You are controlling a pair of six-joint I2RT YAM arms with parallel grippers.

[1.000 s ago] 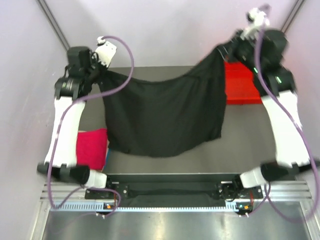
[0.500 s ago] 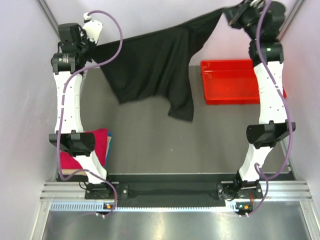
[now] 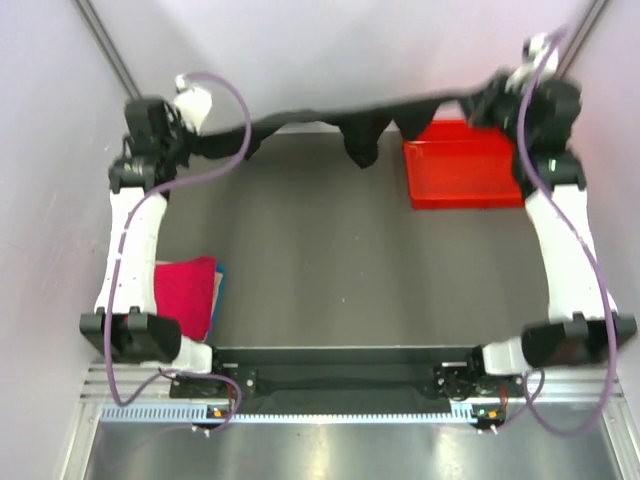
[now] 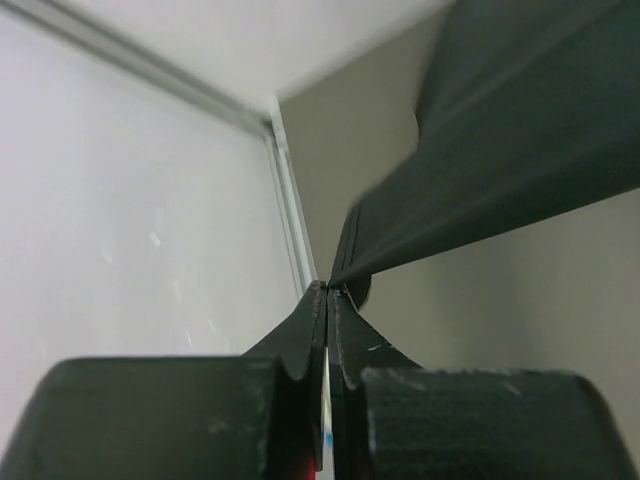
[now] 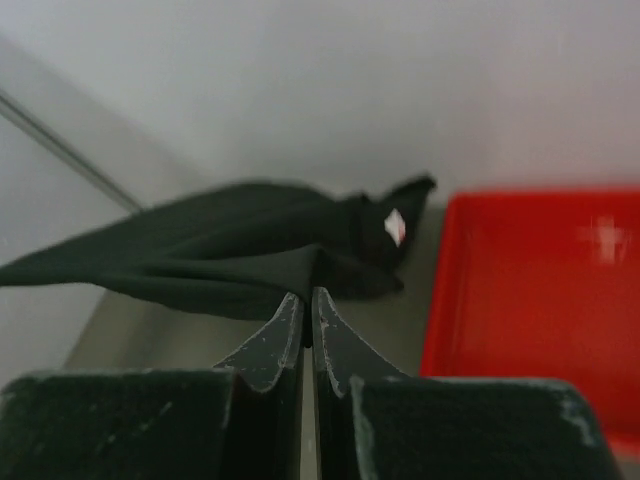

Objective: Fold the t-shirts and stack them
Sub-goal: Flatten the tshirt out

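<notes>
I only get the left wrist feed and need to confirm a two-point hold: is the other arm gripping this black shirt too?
Observer: Yes, the right end effector is shut on an edge of the black t-shirt.
Operator: How does the cloth hang?
Observer: From above, it stretches along the far edge of the table, with a bunch sagging mid-span.
Operator: Where's the stack?
Observer: The red t-shirt lies folded at the table's near left.
</notes>
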